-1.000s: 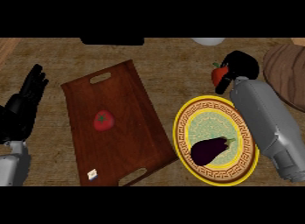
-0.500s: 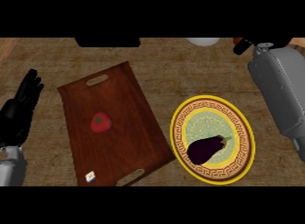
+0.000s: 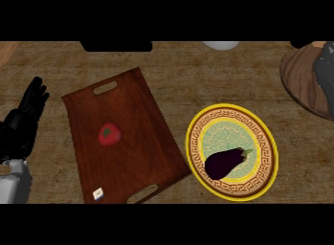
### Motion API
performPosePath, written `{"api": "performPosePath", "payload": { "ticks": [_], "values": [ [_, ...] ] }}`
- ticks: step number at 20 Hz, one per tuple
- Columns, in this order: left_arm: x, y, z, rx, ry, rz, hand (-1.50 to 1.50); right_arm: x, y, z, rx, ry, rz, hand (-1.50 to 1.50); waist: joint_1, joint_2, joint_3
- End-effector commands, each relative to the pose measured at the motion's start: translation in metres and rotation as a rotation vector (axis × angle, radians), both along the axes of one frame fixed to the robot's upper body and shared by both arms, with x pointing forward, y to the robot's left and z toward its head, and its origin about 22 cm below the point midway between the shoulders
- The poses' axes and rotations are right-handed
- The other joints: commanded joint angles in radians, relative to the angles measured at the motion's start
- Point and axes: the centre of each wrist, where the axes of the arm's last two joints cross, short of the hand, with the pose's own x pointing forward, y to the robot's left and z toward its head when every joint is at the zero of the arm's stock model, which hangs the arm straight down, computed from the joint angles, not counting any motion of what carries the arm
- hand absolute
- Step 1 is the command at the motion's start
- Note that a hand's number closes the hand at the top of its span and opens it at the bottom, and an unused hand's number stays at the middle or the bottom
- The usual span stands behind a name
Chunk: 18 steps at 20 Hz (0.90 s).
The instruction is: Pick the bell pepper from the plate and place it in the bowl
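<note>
L hand (image 3: 19,128) rests open at left edge, fingers straight, holding nothing. Tray (image 3: 138,143) w/ tomato (image 3: 109,134) beside it on the bench (image 3: 197,81). Plate (image 3: 262,143) w/ eggplant (image 3: 224,161) right of tray. Bowl (image 3: 302,83) at far right under R forearm (image 3: 333,91); R hand out of view. No pepper visible, so can't tell where it is.

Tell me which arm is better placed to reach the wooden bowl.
Right. The right forearm lies over the wooden bowl at the view's right edge. The left hand rests open at far left, with the tray and plate between it and the bowl.
</note>
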Motion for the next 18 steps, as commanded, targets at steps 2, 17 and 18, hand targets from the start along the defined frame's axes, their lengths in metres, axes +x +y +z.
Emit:
{"api": "performPosePath", "payload": {
  "ticks": [2, 17, 18],
  "values": [
    [0.0, -0.011, -0.001, -0.01, -0.004, -0.024, 0.0, -0.007, -0.06, -0.024, 0.054, -0.034, -0.015, 1.5, 0.01, 0.006, 0.001],
    [0.01, -0.018, 0.015, -0.005, -0.025, -0.056, 0.0, -0.026, -0.166, -0.056, 0.115, -0.07, -0.049, 1.5, 0.051, 0.022, 0.003],
    [-0.001, -0.021, 0.015, 0.006, -0.027, -0.042, 0.0, -0.037, -0.169, -0.089, 0.087, -0.059, -0.048, 1.5, 0.052, 0.02, 0.004]
  ]
}}
